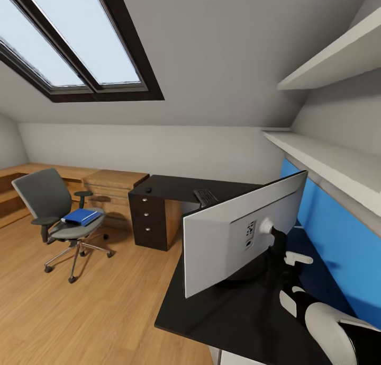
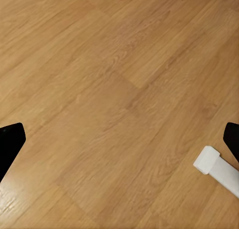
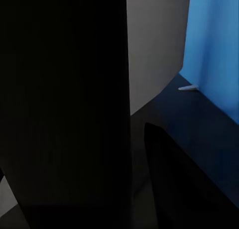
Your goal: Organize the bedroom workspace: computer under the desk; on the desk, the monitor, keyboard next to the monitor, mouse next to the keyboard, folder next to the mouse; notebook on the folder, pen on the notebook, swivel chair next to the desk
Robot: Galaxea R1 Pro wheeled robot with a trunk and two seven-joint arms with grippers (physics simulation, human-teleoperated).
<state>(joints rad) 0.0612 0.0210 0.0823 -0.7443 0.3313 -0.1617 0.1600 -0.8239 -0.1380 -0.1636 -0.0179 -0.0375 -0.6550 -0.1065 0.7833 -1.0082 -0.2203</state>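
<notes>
a dark-framed skylight (image 1: 79,47) sits in the sloped ceiling. two white shelves (image 1: 328,163) run along the wall above a blue wall panel (image 1: 338,238). a light wooden chest of drawers (image 1: 114,187) stands on the wood floor (image 1: 79,312).

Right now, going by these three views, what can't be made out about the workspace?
- Monitor screen: head view shows its white back.
- Right hand: head view, hidden behind the monitor's neck; open or shut unclear.
- Left hand: left wrist view, fingers cut off by both edges.
- Mouse: head view, a tiny dark speck on the desk.
- Keyboard: head view, near end hidden by the monitor.
- Folder on the swivel chair: too small to tell if anything lies on it.
</notes>
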